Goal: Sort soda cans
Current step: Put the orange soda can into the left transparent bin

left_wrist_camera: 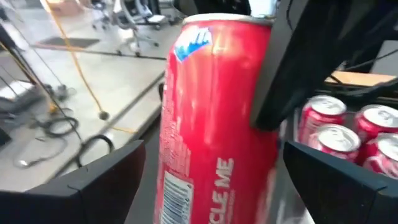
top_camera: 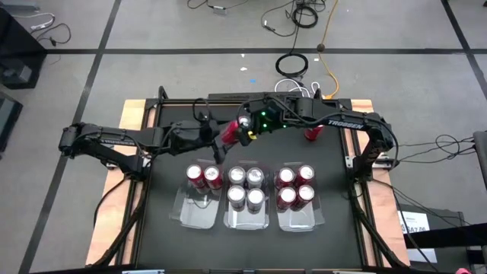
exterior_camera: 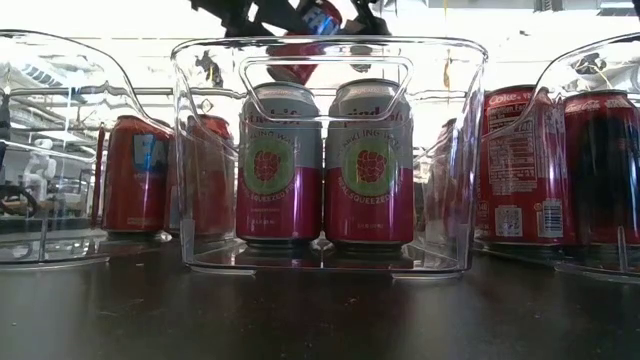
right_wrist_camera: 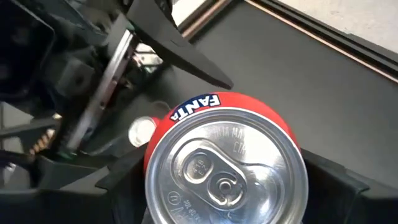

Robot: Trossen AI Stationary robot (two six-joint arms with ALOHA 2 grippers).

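Both arms are built of dark, matte black segments. The right arm [top_camera: 358,125] carries white "TROSSEN" lettering along its forearm link, and a green indicator light glows near its wrist at frame centre. Black cables loop along the left arm [top_camera: 114,141]. Fingers [left_wrist_camera: 102,186] are flat, black and angular.

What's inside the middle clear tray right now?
The middle tray holds four silver-topped soda cans in two rows; the low view shows the front pair as silver-and-magenta cans. The back pair's labels are hidden behind them.
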